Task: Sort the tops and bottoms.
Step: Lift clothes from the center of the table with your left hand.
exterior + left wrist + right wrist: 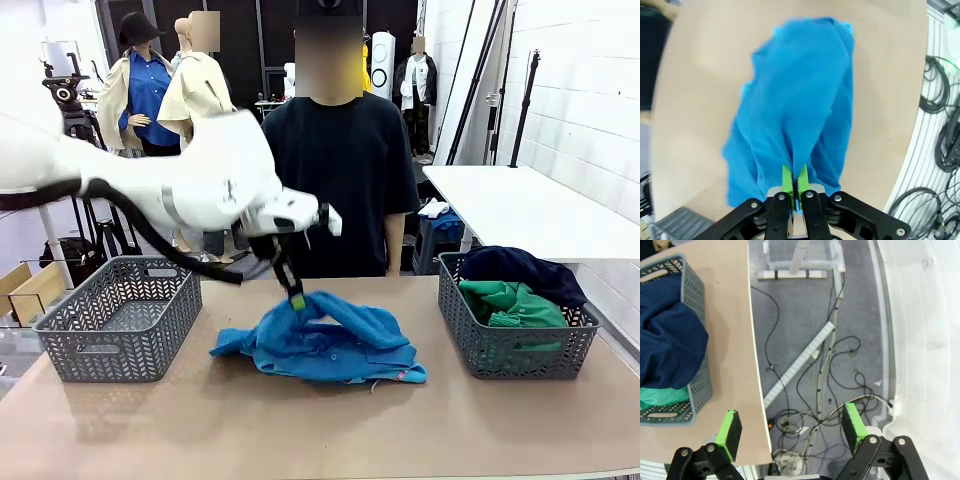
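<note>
The bottoms [335, 345] lie as a heap of blue cloth at the table's middle, with a small pink tag [402, 377] at the heap's front right. My left gripper [295, 297] is shut on a raised fold of the blue bottoms [800, 100]; in the left wrist view the left gripper [795, 176] has its green pads pinching the cloth. The tops, a navy shirt [522, 268] and a green garment [512, 306], lie in the right basket [520, 352]. My right gripper [792, 426] stands open over the floor beside the table edge, near the same basket [699, 375], which holds the navy shirt [665, 340] and the green garment [655, 397].
A grey basket [120, 320] with nothing showing inside stands at the table's left. A person [340, 170] in a black T-shirt stands at the far side behind the heap. Cables [830, 365] lie on the floor under the right gripper.
</note>
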Tool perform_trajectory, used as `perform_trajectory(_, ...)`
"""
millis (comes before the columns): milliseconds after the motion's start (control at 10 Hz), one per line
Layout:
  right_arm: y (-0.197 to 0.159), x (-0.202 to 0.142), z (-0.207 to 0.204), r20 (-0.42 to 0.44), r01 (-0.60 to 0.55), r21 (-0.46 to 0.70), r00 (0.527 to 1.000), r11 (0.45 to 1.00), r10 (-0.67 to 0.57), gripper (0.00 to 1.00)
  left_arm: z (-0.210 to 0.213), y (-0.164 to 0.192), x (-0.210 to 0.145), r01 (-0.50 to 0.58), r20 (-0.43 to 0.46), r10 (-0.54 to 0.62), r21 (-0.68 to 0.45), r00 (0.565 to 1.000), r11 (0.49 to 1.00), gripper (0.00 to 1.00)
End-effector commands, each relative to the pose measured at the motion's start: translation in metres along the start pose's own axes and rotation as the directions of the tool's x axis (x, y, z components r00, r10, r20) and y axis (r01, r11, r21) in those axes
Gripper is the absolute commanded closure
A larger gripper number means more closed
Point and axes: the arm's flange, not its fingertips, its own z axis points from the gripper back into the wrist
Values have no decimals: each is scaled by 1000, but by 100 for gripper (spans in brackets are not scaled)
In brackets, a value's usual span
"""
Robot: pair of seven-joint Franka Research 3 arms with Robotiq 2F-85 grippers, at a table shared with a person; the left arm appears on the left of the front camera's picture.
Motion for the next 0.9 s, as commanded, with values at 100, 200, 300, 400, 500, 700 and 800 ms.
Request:
perform_trajectory(100,0,0,0,1,-11,0,1000,1000,11,0,91,1,34,40,78,-53,153,996,987,100)
perform_trajectory(200,0,0,0,1,-11,0,1000,1000,11,0,119,-1,48,45,93,-65,207,994,977,100)
perform_trajectory(300,0,0,0,1,-11,0,1000,1000,11,0,150,1,65,44,122,-74,230,990,972,100)
perform_trajectory(400,0,0,0,1,-11,0,1000,1000,11,0,186,3,82,35,143,-75,262,987,965,100)
perform_trajectory(500,0,0,0,1,-11,0,1000,1000,11,0,230,3,100,13,175,-66,287,982,958,100)
perform_trajectory(700,0,0,0,1,-11,0,1000,1000,11,0,292,-1,125,-47,217,-29,337,976,940,100)
perform_trajectory(800,0,0,0,1,-11,0,1000,1000,11,0,317,-10,135,-57,227,-29,364,973,930,100)
